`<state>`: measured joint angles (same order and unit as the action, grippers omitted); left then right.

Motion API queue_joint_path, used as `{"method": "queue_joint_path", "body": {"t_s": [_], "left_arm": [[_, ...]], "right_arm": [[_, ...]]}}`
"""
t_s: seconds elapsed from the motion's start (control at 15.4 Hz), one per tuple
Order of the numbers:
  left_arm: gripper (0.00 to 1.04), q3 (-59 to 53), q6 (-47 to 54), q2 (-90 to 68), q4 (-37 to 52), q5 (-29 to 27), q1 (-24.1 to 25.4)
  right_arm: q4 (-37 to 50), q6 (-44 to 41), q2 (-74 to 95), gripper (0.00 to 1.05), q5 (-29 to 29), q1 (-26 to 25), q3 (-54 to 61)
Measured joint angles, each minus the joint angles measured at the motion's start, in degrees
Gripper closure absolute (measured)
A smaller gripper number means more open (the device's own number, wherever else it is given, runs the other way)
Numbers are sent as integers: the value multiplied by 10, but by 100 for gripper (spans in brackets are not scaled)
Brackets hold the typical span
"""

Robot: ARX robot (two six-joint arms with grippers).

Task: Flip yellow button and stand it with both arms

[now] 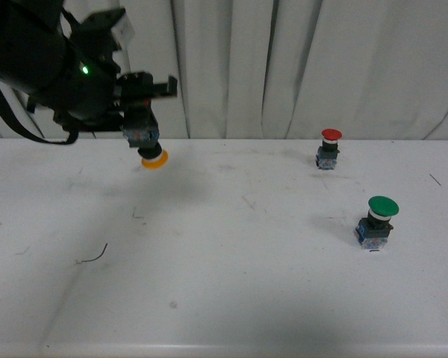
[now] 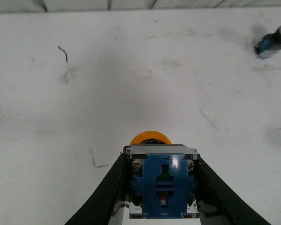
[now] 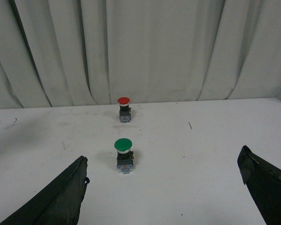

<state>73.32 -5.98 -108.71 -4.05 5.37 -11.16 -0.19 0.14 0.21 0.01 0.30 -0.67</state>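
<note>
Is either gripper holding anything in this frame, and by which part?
The left gripper holds the yellow button by its blue switch block, cap pointing down, clear of the table. The right gripper is open and empty.

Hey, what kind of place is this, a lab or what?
Probably a robot test lab: plain white table, white curtain backdrop, a red button, a green button, the yellow button in the left claw.

Dim, soft shadows (slightly blurred).

Yellow button [image 1: 148, 147] inverted, cap down, blue base gripped in left tool [image 2: 161, 161], airborne
</note>
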Motion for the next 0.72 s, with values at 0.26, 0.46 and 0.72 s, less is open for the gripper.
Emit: {"method": "queue_joint_path", "body": {"t_s": [0.26,0.46,0.72], "left_arm": [[70,-124,-14,148,33,76,16],[70,-151,-27,186,41,98,28],[70,-207,-57,261,58,176,59]], "right_arm": [[0,0,0,6,0,0,0],[0,0,0,6,0,0,0],[0,0,0,6,0,0,0]]}}
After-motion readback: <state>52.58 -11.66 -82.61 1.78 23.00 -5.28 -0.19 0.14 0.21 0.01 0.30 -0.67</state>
